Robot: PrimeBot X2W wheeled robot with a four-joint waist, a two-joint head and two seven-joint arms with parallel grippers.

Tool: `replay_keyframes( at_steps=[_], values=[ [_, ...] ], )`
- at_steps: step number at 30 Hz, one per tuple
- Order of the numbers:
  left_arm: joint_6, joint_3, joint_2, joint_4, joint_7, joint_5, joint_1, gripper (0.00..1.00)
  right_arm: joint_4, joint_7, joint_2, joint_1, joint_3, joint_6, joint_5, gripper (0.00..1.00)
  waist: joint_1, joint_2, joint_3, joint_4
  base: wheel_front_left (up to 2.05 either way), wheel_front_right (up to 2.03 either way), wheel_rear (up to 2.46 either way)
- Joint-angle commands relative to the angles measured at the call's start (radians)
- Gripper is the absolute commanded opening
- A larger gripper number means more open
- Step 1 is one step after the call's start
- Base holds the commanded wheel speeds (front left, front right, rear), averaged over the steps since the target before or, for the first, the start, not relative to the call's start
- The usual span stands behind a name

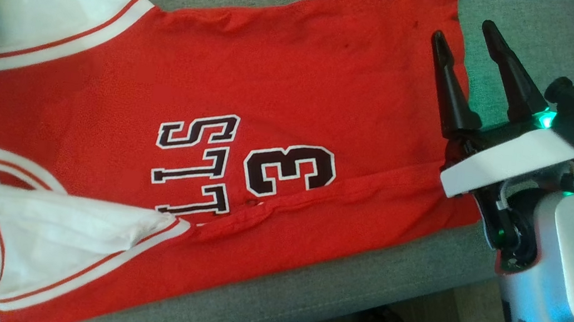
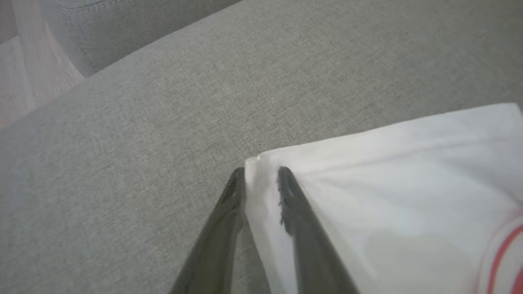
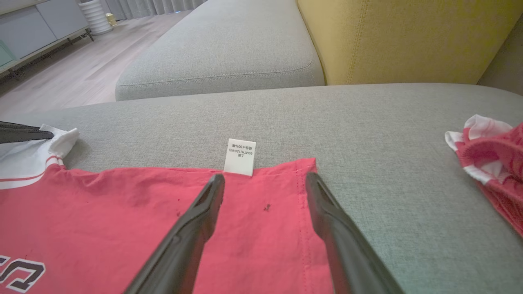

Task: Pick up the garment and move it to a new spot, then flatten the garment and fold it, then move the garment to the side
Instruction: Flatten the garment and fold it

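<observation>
Your jersey (image 1: 302,90) lies spread on the grey sofa cushion (image 1: 535,33), number side up. One white sleeve (image 1: 64,231) is turned in at the near side, and a crease runs along the near long edge. It looks like the flatten-and-fold step, with holds being taken along the far edge. At the far sleeve (image 2: 388,183), your left gripper (image 2: 261,171) has its fingers narrow, one on each side of the sleeve's corner. You cannot tell from these views whether the cloth is truly pinched. Your right gripper (image 1: 463,31) hangs over the hem corner with its fingers wide and nothing between them, and the white label (image 3: 240,157) sits just beyond the tips. Next, you probably need to bring the right fingers down onto that hem corner and close them on the edge. Then check the left hold, so both ends move together and the cloth stays taut. A second red garment (image 3: 490,163) lies well apart on the same cushion, so keep clear of it.
</observation>
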State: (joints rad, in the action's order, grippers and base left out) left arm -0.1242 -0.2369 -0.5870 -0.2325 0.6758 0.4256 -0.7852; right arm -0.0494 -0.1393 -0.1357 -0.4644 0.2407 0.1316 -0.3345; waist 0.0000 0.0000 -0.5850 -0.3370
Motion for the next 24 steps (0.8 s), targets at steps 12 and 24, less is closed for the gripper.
replay_keyframes(
  at_steps=[12,24],
  values=[
    [-0.004,0.0,0.017,0.036,-0.136,0.023,-0.053,0.0,-0.116,-0.042,-0.099,-0.139,-0.023,-0.001,0.083,1.0,0.0,0.0,0.042,0.071,0.0,0.0,0.0],
    [-0.005,-0.053,0.077,0.09,-0.237,0.037,-0.043,0.0,-0.401,-0.186,-0.236,-0.308,0.079,-0.001,0.109,1.0,0.0,0.0,0.057,0.186,0.0,0.0,0.0]
  ],
)
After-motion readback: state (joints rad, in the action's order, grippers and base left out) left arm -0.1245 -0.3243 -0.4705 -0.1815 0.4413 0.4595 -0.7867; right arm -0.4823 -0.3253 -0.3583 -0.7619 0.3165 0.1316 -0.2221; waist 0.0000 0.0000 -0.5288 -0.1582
